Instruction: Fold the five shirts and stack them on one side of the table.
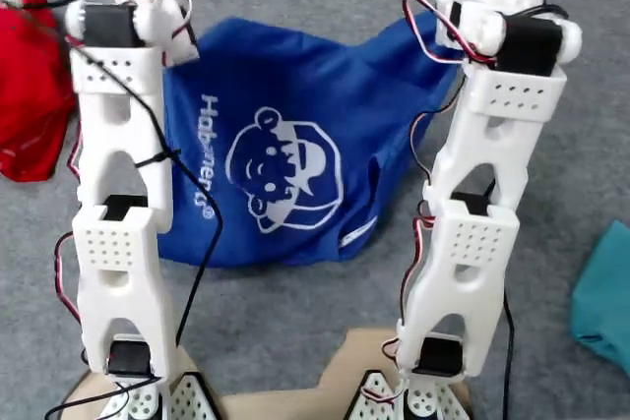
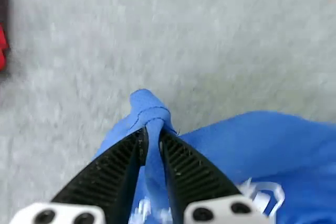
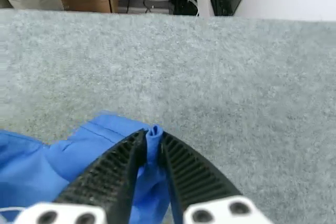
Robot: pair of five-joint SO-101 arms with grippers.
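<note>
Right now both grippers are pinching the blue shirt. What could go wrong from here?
1. Thin grip: the left gripper and right gripper each hold only a small fold of the blue shirt near the fingertips, so it may slip out under pull.
2. The loose black cable hangs over the shirt and could snag the fabric.
3. The red shirt lies close beside one arm and could get dragged.

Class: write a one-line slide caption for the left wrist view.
Left pincer shut on a bunched edge of the blue shirt over the grey table.
</note>
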